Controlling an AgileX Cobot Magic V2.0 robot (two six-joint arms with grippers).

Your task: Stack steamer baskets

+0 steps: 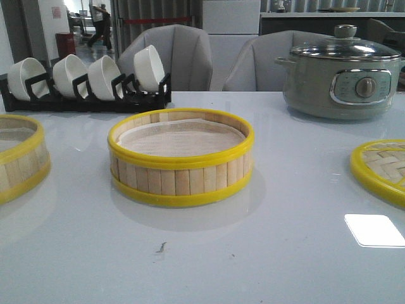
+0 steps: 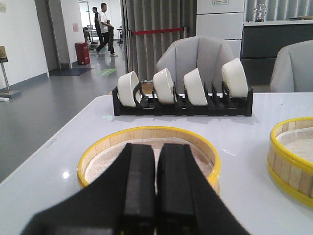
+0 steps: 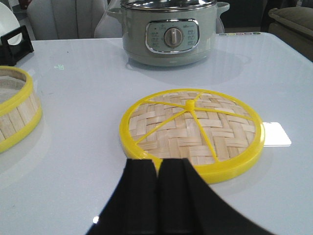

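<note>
Centre basket: the centre steamer basket (image 1: 181,158) sits upright on the surface (image 1: 253,253), in front of the bowl rack (image 1: 85,79); nothing is stacked on it yet.
Left basket: the left steamer basket (image 1: 22,155) lies well apart from the centre steamer basket, on its left, cut by the frame edge in the front view.
Left fingers: the left fingers (image 2: 156,191) are pressed together with nothing between them, hovering just short of the left steamer basket's near rim.
Right fingers: the right fingers (image 3: 157,191) are likewise closed and empty, over the near rim of the woven lid (image 3: 191,128).
Risk, left: closed fingers cannot straddle the wall; descending like this would likely push or tip the basket.
Risk, right: the right arm faces the lid, not a basket, so a wrong pick seems possible.
Risk, stacking: an off-centre drop could leave the rims unseated.
Front view: both baskets' spacing; no arm appears.
Wrist views only: the finger states; the lid's knob; the electric pot (image 3: 168,32) behind the lid.
</note>
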